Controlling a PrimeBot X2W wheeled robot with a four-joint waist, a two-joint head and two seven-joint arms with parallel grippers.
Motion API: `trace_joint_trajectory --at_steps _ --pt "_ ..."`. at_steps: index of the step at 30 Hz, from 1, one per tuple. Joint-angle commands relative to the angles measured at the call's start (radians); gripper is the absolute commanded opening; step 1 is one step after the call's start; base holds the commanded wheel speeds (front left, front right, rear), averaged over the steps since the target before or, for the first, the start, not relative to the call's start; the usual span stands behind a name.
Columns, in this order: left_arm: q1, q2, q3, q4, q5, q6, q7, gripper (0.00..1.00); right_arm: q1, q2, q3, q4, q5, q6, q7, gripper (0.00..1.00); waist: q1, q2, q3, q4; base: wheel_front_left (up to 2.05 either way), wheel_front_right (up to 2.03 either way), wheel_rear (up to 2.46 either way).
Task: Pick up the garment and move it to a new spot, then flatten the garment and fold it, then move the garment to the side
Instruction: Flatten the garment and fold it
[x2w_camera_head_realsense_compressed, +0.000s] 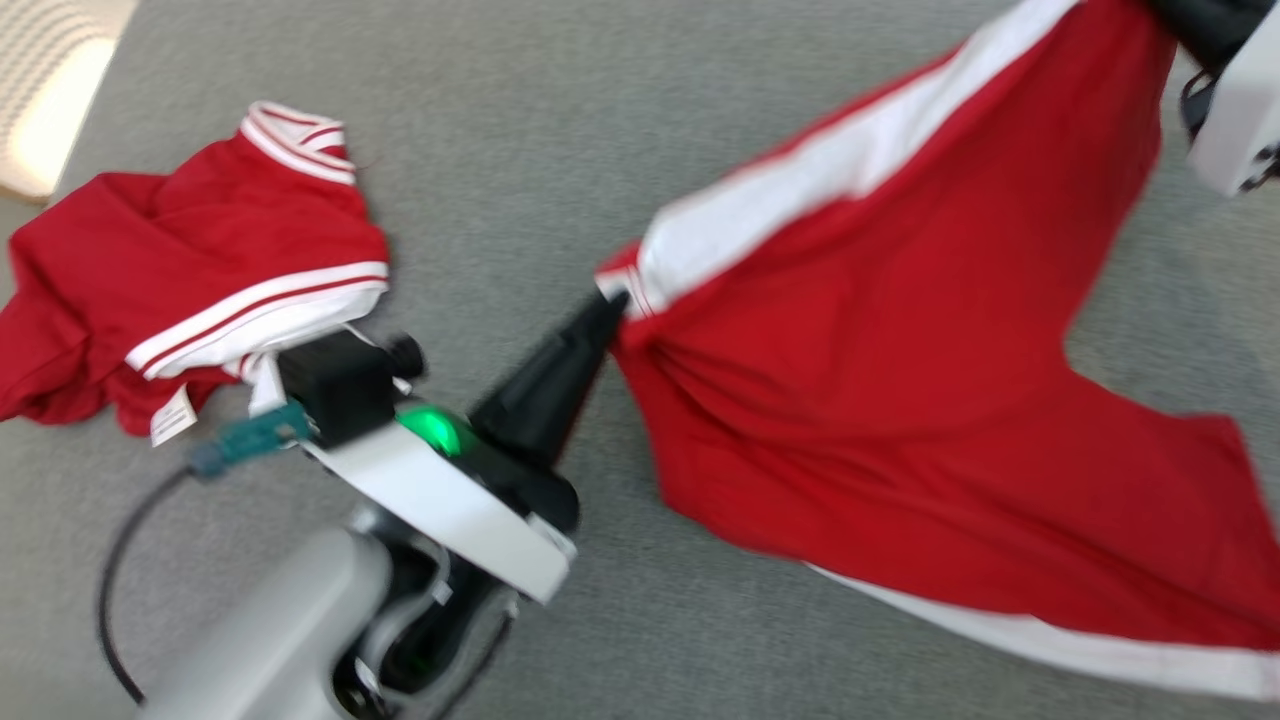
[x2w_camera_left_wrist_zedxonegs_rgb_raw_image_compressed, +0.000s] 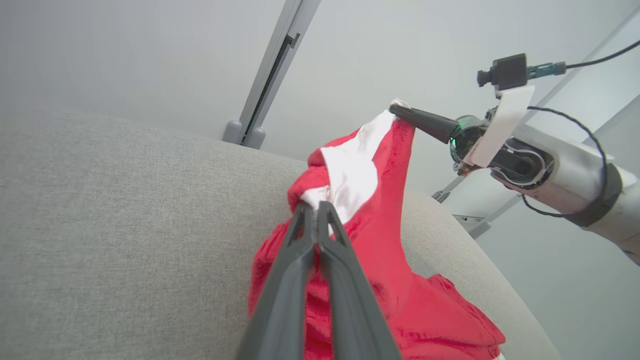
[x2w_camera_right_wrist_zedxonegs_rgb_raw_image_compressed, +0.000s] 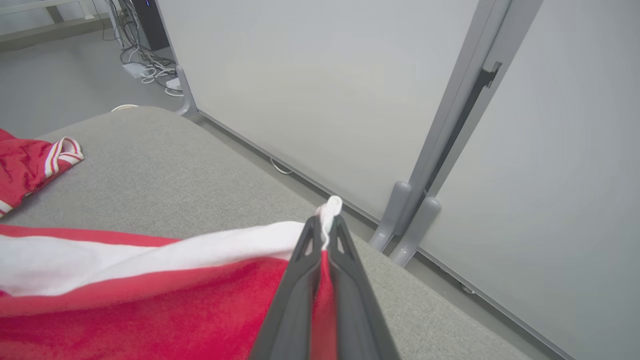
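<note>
Stretching between both tools, the red shorts (x2w_camera_head_realsense_compressed: 900, 330) with white side stripes hang partly lifted, their lower leg trailing on the grey padded worktop (x2w_camera_head_realsense_compressed: 540, 130). The left tool (x2w_camera_head_realsense_compressed: 612, 303) is closed on the striped hem corner. The right tool (x2w_camera_right_wrist_zedxonegs_rgb_raw_image_compressed: 325, 222) is pinched shut on a white edge, held higher, towards the worktop's far edge. A crumpled red jersey (x2w_camera_head_realsense_compressed: 190, 280) with white-striped trim lies on the worktop just beside the left wrist, apart from the shorts. Beyond the worktop stands a grey partition panel (x2w_camera_right_wrist_zedxonegs_rgb_raw_image_compressed: 310, 100) on a post with two feet (x2w_camera_right_wrist_zedxonegs_rgb_raw_image_compressed: 410, 220), and cables (x2w_camera_right_wrist_zedxonegs_rgb_raw_image_compressed: 145, 65) lie on the floor.
</note>
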Motion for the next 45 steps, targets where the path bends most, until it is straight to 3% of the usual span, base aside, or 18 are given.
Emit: trace_joint_trajectory --at_steps 1,8,14,20,27,31,35,39,45 --pt "-0.049 0.016 0.043 -0.003 -0.009 0.003 -0.01 0.0 -0.029 -0.017 -0.009 0.0 0.014 -0.001 -0.053 0.0 0.0 0.0 -0.026 -0.067 0.0 0.0 0.0" --pt "-0.221 0.052 0.143 0.01 -0.053 -0.016 0.049 0.0 -0.096 -0.059 -0.037 0.004 0.038 -0.001 -0.179 0.0 0.0 0.0 -0.027 -0.165 0.0 0.0 0.0" --pt "-0.554 0.045 0.199 0.125 -0.063 -0.086 0.138 0.0 -0.206 -0.032 -0.067 0.102 -0.03 -0.002 -0.293 0.0 0.0 0.0 0.043 -0.266 0.0 0.0 0.0" --pt "-0.913 -0.037 0.184 0.349 0.034 -0.151 0.109 0.0 -0.354 0.036 -0.177 0.25 -0.157 -0.002 -0.369 0.0 0.0 0.0 0.134 -0.35 0.0 0.0 0.0" --pt "-1.106 -0.125 0.144 0.508 0.07 -0.19 -0.011 0.0 -0.362 0.012 -0.44 0.176 -0.324 -0.002 -0.368 0.0 0.0 0.0 0.189 -0.39 0.0 0.0 0.0" --pt "-1.033 -0.109 0.038 0.493 0.041 -0.196 -0.058 0.0 -0.222 -0.014 -0.544 0.071 -0.364 -0.001 -0.368 0.0 0.0 0.0 0.197 -0.396 0.0 0.0 0.0" --pt "-0.869 -0.028 -0.08 0.406 -0.049 -0.197 -0.081 0.0 0.003 -0.024 -0.649 -0.046 -0.343 -0.001 -0.368 0.0 0.0 0.0 0.195 -0.414 0.0 0.0 0.0" --pt "-0.658 0.068 -0.139 0.3 -0.161 -0.197 -0.12 0.0 0.272 -0.019 -0.751 -0.164 -0.355 -0.002 -0.368 0.0 0.0 0.0 0.172 -0.416 0.0 0.0 0.0" --pt "-0.317 0.196 -0.225 0.144 -0.241 -0.196 -0.173 0.0 0.741 0.033 -1.001 -0.345 -0.391 -0.002 -0.368 0.0 0.0 0.0 0.09 -0.394 0.0 0.0 0.0"
